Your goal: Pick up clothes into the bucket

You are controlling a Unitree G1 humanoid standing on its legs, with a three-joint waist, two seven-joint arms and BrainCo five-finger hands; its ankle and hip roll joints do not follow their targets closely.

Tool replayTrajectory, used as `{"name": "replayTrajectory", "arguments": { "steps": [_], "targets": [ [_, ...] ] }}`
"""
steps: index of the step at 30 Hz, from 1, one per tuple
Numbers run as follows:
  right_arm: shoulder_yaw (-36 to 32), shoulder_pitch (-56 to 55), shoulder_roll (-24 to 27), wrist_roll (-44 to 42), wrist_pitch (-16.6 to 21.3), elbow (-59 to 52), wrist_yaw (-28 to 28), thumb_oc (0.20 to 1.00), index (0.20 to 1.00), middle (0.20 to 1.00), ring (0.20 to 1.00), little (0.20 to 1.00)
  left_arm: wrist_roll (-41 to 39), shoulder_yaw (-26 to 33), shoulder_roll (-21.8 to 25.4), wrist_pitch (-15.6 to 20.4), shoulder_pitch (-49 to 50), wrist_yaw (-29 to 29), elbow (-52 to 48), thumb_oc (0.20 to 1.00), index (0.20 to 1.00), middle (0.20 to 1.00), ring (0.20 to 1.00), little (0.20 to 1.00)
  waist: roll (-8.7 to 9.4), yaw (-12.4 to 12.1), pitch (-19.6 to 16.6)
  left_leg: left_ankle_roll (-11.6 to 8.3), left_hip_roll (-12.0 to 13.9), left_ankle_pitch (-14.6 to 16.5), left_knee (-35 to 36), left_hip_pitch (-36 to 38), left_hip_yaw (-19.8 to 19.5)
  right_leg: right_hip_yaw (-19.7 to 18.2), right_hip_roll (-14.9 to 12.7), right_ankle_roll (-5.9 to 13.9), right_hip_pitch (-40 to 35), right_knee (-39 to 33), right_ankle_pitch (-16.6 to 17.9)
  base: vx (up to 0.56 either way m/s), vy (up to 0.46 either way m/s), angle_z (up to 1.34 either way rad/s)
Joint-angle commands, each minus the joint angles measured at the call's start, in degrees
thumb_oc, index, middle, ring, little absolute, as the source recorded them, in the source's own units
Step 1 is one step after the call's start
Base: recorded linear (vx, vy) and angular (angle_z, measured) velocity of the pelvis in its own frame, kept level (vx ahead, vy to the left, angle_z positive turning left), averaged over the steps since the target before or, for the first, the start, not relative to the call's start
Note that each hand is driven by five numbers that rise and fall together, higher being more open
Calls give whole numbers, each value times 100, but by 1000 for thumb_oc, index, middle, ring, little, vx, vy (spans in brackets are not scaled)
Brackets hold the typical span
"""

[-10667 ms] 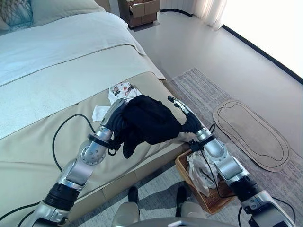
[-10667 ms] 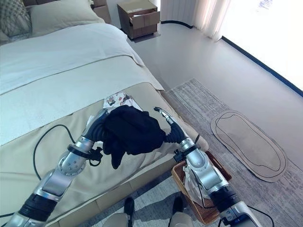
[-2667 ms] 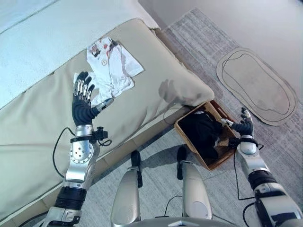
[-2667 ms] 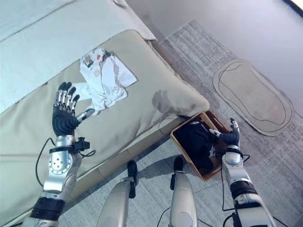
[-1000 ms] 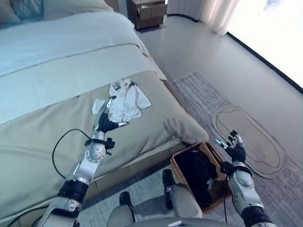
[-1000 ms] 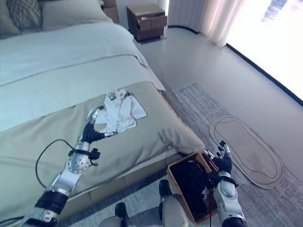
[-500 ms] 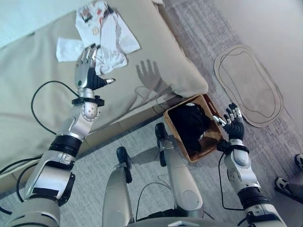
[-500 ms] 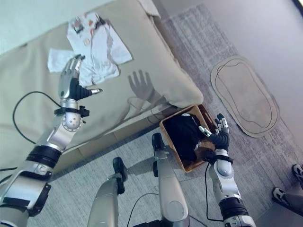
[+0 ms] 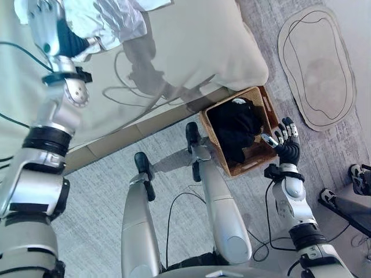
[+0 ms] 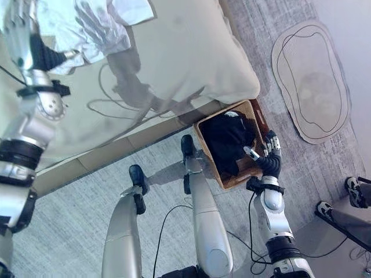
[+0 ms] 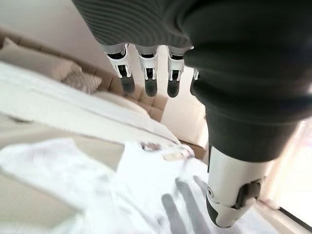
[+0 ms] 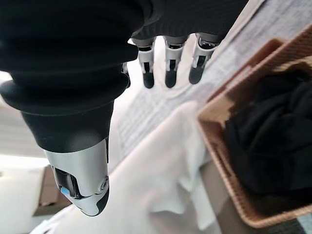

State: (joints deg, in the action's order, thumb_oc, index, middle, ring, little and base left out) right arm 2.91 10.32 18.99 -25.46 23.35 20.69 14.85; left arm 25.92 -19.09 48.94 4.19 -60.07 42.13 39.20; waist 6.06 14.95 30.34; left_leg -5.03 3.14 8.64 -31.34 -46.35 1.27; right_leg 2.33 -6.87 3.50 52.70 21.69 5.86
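Observation:
A white printed garment [image 9: 110, 17] lies crumpled on the beige bed cover [image 9: 191, 52]. My left hand [image 9: 55, 35] hovers just over its near edge, fingers [image 11: 148, 73] straight and open, holding nothing. On the floor by the bed's corner stands a brown wicker basket [image 9: 252, 163] with a black garment [image 9: 235, 127] bundled inside. My right hand [image 9: 287, 149] is raised just to the right of the basket, fingers [image 12: 168, 68] spread and empty. The right wrist view shows the basket [image 12: 219, 146] and the black garment [image 12: 273, 146] beyond the fingers.
An oval beige mat [image 9: 316, 63] lies on the grey rug to the right of the basket. A person's shoes [image 9: 359, 178] stand at the far right edge. The bed's side runs along the floor between the bed cover and the basket.
The whole picture has shifted as the camera tilted down. Both hands are now open, the left by the white garment, the right beside the basket.

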Motion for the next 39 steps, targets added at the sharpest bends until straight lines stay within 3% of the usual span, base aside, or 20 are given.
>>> {"name": "replayTrajectory", "arguments": {
  "steps": [1,8,9,10,11,20,24,34,35,36,37,38,39],
  "targets": [
    [-179,-446,287,-243,392,-334,83,1000,1000,1000,1000,1000,-46,-72,630,-34,-428,319,4,1000,1000,1000,1000,1000,-119,156,-258,229,122,393,-579,-424,-79,-207,-77,486,357,-98,105,2,-3,3],
    [-127,-422,344,-390,468,-233,-27,1000,1000,1000,1000,1000,-76,-959,979,30,-1400,172,463,1000,1000,1000,1000,1000,-157,192,-292,257,154,439,-692,-790,-80,-253,-39,506,730,-51,135,14,-12,-3],
    [-114,-423,370,-416,474,-248,-34,1000,1000,1000,1000,1000,-134,-1093,1021,68,-1551,90,564,1000,1000,1000,1000,1000,-225,177,-316,244,198,596,-693,-774,-134,-268,20,558,760,30,-22,-9,-33,-8],
    [-121,-429,351,-443,480,-251,-68,1000,1000,1000,1000,1000,-199,-1315,1012,113,-1792,15,740,1000,1000,1000,1000,1000,-183,229,-307,256,143,415,-706,-930,-109,-265,-40,509,864,-30,150,67,-9,-10],
    [-103,-436,370,-430,468,-258,-74,1000,1000,1000,1000,1000,-242,-1445,1025,118,-1916,-80,894,1000,1000,1000,1000,1000,-245,212,-344,244,189,576,-711,-907,-157,-268,20,554,868,39,-10,0,0,0],
    [-176,-462,352,-495,506,-387,-244,1000,1000,1000,1000,1000,-646,-2624,987,438,-3005,-999,1987,1000,1000,1000,1000,1000,-311,290,-422,247,235,582,-811,-1386,-149,-254,88,578,1348,69,52,5,-6,-2],
    [-232,-462,364,-576,552,-578,-336,1000,1000,1000,1000,1000,-764,-2912,1002,495,-3223,-1397,2413,1000,1000,1000,1000,1000,-320,374,-474,239,272,590,-913,-1680,-165,-236,131,583,1638,128,66,0,0,0],
    [-376,-471,322,-777,493,-808,-535,1000,1000,1000,1000,1000,-1052,-2984,1079,476,-3319,-2153,3038,1000,1000,1000,1000,1000,-350,425,-571,259,292,726,-1346,-2159,-155,-232,223,583,2080,341,40,4,4,-3],
    [-451,-517,296,-814,473,-869,-577,1000,1000,1000,1000,1000,-1108,-2948,1088,495,-3239,-2346,3072,642,642,642,642,642,-362,426,-588,272,281,756,-1451,-2247,-162,-216,224,574,2150,443,3,9,17,-7],
    [-476,-541,280,-827,463,-853,-594,1000,1000,1000,1000,1000,-1146,-2898,1078,511,-3193,-2402,3093,363,363,363,363,363,-369,426,-599,283,271,778,-1513,-2293,-168,-221,233,572,2188,494,-17,10,16,-7],
    [-476,-544,284,-829,463,-853,-596,1000,1000,1000,1000,1000,-1146,-2892,1078,512,-3186,-2403,3092,363,363,363,363,363,-376,425,-606,284,272,783,-1522,-2302,-169,-220,234,572,2197,501,-20,14,19,-4],
    [-493,-548,257,-802,447,-818,-601,1000,1000,1000,1000,1000,-1150,-2804,1048,523,-3079,-2441,3071,200,200,200,200,200,-380,422,-631,295,262,811,-1568,-2316,-178,-212,234,562,2219,539,-44,10,20,-5],
    [-499,-542,245,-805,448,-795,-596,1000,1000,1000,1000,1000,-1144,-2772,1043,537,-3029,-2451,3065,200,200,200,200,200,-383,424,-642,302,257,823,-1588,-2327,-178,-213,238,556,2230,554,-42,15,29,-4]
  ]
}}
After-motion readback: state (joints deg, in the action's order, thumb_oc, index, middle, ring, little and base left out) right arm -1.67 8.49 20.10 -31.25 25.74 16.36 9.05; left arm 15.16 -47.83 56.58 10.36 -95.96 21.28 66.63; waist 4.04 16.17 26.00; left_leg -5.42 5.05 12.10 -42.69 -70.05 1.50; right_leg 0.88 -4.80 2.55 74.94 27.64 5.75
